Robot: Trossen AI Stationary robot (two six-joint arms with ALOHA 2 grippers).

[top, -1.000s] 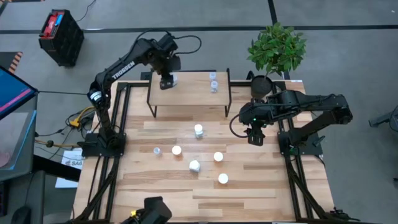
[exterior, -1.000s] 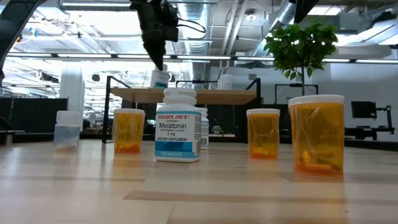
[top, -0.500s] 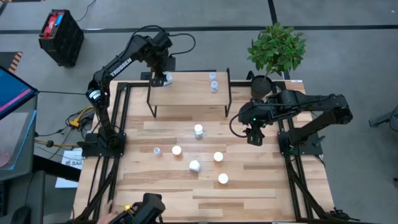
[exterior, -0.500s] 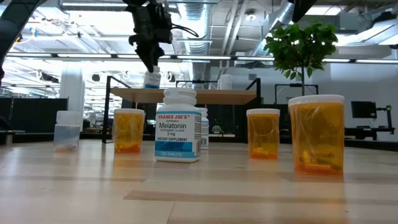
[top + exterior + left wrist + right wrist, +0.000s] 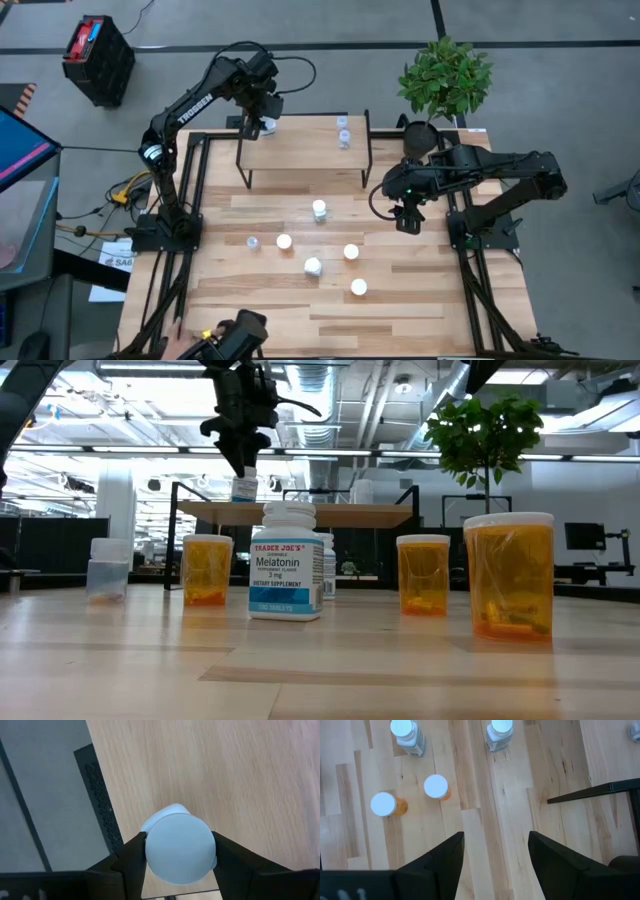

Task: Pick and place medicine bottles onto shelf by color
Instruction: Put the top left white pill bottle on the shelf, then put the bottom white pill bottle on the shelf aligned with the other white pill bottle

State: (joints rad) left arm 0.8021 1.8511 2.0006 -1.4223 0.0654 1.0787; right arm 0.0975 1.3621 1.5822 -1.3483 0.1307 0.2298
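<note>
The shelf (image 5: pixel 305 150) stands at the table's far side, and two clear bottles (image 5: pixel 344 131) stand on its right part. Over its far left corner my left gripper (image 5: pixel 262 122) is shut on a pale bluish bottle (image 5: pixel 244 489). Whether the bottle's base rests on the board I cannot tell. Several more bottles stand on the table: white ones (image 5: pixel 319 209) (image 5: pixel 313 266), orange ones (image 5: pixel 351 252) (image 5: pixel 358 287) (image 5: pixel 284 241) and a clear one (image 5: pixel 252 241). My right gripper (image 5: pixel 408 222) hangs open above the table's right side, with nothing between its fingers. My left gripper pinches the bottle's round cap (image 5: pixel 180 849) between its two fingers (image 5: pixel 131 862), one on either side. The fingers come from above, pointing steeply down. The bottle stays upright below them (image 5: pixel 244 489), its base level with the shelf's top board (image 5: pixel 225 770).
A potted plant (image 5: pixel 445 75) stands off the far right corner. The shelf's black frame (image 5: pixel 366 135) rises at both ends of the board. A dark device (image 5: pixel 240 335) sits at the near edge. Bare board lies between the held bottle and the two clear ones.
My left gripper has carried the bluish bottle a little toward the shelf's far left corner and has rolled about its own axis, the bottle staying upright in its fingers. My right gripper has kept still.
</note>
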